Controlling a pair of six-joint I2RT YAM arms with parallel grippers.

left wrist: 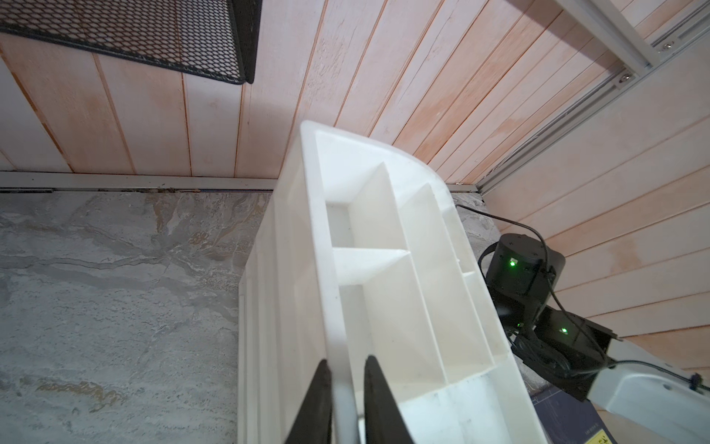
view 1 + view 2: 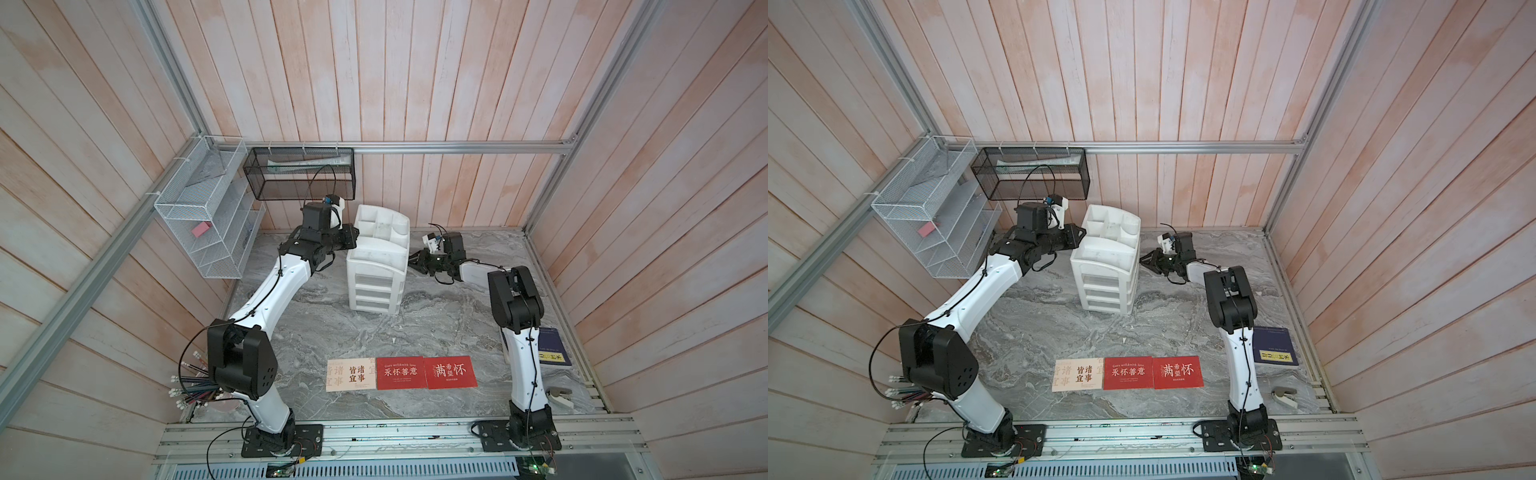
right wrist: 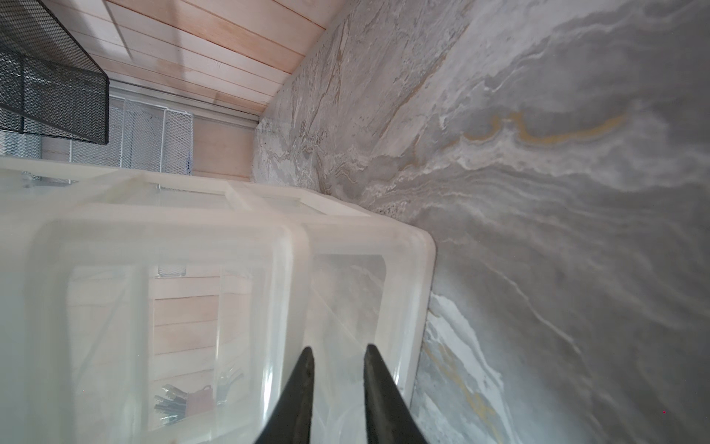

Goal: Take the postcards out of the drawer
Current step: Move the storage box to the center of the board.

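Three postcards lie side by side on the marble table near its front edge, in both top views: a cream one [image 2: 351, 374] [image 2: 1077, 375] and two red ones [image 2: 401, 372] [image 2: 451, 371]. Behind them stands the white drawer unit [image 2: 376, 266] [image 1: 384, 269] [image 3: 192, 250], its drawers pushed in. My left gripper [image 2: 353, 237] [image 1: 347, 369] straddles the left wall of the unit's top tray, jaws narrow around it. On the other side, my right gripper [image 2: 415, 262] [image 3: 340, 353] has its tips at the unit's translucent right side, jaws a little apart with nothing between them.
A dark navy booklet [image 2: 552, 347] lies at the right edge behind the right arm. A black mesh basket [image 2: 299, 172] and a white wire rack [image 2: 203, 216] hang on the back-left walls. Pencils [image 2: 191, 386] stick out at the front left; a small white clip [image 2: 561, 397] lies front right.
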